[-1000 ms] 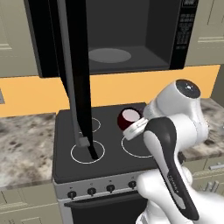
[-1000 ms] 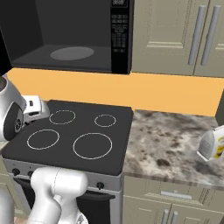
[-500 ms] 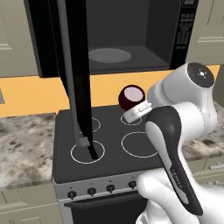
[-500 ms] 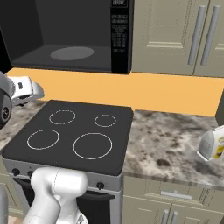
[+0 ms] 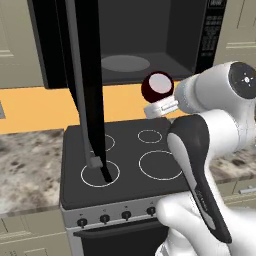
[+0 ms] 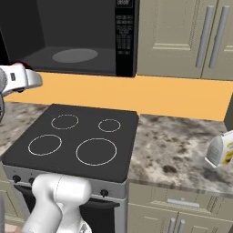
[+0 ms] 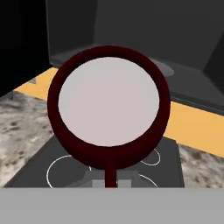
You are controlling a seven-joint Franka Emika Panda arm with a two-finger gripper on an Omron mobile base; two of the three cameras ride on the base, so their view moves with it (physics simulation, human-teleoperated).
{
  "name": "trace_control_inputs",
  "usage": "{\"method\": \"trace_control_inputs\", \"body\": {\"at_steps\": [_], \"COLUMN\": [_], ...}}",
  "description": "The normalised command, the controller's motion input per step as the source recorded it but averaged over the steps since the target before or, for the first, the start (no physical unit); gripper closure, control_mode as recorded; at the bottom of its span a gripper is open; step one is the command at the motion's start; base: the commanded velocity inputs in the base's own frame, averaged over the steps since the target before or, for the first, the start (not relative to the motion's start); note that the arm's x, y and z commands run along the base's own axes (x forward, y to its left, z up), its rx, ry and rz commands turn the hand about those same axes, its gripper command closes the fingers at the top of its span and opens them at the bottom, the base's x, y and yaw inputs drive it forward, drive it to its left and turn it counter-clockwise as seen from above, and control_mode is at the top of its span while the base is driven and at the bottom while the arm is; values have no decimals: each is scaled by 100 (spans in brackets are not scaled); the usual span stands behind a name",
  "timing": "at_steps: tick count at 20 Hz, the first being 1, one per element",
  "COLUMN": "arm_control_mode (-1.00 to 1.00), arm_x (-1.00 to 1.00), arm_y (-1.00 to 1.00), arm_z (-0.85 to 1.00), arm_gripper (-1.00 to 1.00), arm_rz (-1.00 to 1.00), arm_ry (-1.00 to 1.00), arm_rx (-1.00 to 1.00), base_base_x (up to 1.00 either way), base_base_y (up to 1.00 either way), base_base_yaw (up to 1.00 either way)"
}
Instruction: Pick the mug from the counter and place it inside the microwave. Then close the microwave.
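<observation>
Hidden and cut-off parts around the claw

The mug (image 7: pixel 108 111) blocks the finger tips in the hand view, so the grip itself cannot be seen. Above the claw, the microwave (image 5: pixel 150 40) runs off the top edge. Far right of the claw, a pale container (image 6: pixel 222 150) is cropped; its label is unreadable.

Open microwave (image 6: pixel 91 41) above black stovetop (image 6: pixel 75 141); white hand (image 6: pixel 18 78) at left edge (mug barely glimpsed); counter (image 6: pixel 182 154) right.
</observation>
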Motion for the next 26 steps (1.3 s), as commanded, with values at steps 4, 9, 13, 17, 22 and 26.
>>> {"method": "trace_control_inputs", "body": {"at_steps": [4, 9, 13, 17, 22, 26], "arm_control_mode": [-100, -100, -100, -100, -100, -100], "arm_x": [0, 2, 22, 28, 37, 45], "arm_y": [-26, -20, 0, 0, 0, 0], "arm_z": [43, 4, -4, 0, 0, 0], "arm_gripper": [100, 100, 100, 100, 100, 100], "arm_rz": [0, 0, -2, -5, -6, -6], "arm_ry": [4, 24, 14, 0, 0, 0], "arm_rx": [19, 13, 2, 0, 0, 0], "base_base_x": [0, 0, 0, 0, 0, 0], "base_base_y": [0, 0, 0, 0, 0, 0], "base_base_yaw": [0, 0, 0, 0, 0, 0]}}
